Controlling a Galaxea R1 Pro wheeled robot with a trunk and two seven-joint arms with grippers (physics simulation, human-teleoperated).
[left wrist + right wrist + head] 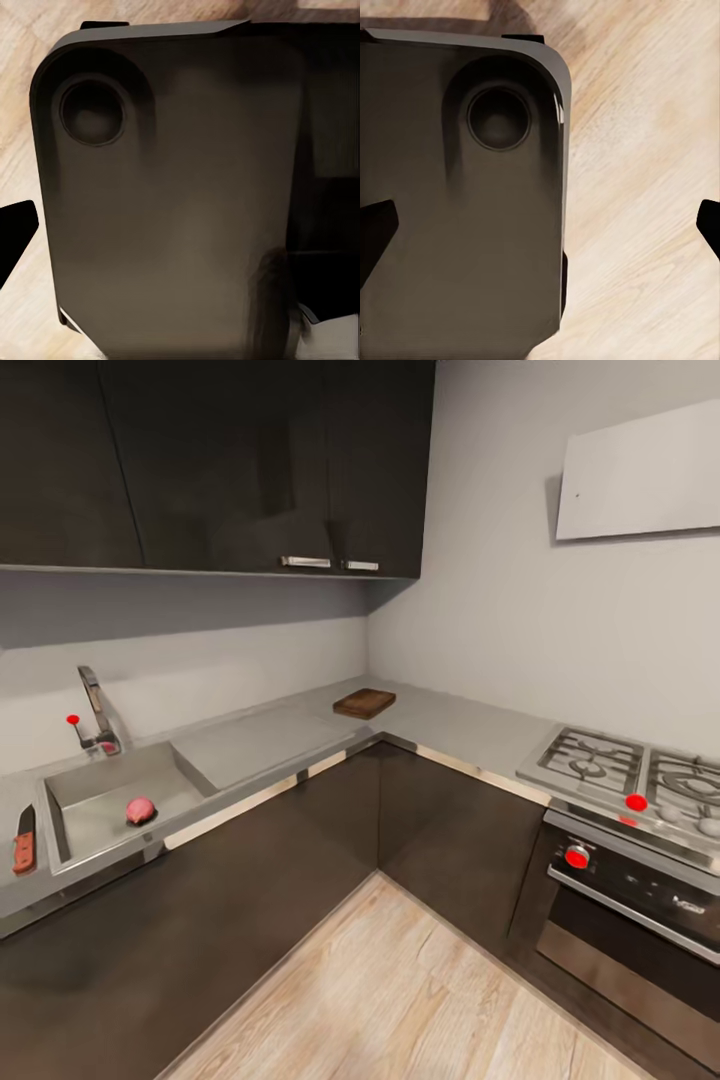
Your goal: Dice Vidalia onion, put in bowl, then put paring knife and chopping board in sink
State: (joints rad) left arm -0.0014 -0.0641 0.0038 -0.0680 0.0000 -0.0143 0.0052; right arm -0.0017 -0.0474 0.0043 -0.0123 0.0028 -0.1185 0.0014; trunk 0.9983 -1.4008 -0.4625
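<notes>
In the head view the pinkish Vidalia onion point(140, 810) lies in the steel sink point(97, 778) at the left, below the chrome faucet point(98, 712). The paring knife point(24, 840), red handle toward me, rests on the countertop point(262, 740) left of the sink. At the far corner of the counter sits the dark-brown chopping board point(364, 703). The bowl is out of view. The right wrist view has my right gripper point(540, 240) open over the wood floor and my dark base. In the left wrist view my left gripper point(180, 240) has one fingertip point(15, 236) set wide, with nothing held.
Dark upper cabinets point(220, 460) hang over the L-shaped counter. A gas stove point(640, 770) with red knobs and an oven point(620, 920) stand at the right, under a grey hood point(640, 470). Pale wood floor point(400, 1000) lies between me and the lower cabinets.
</notes>
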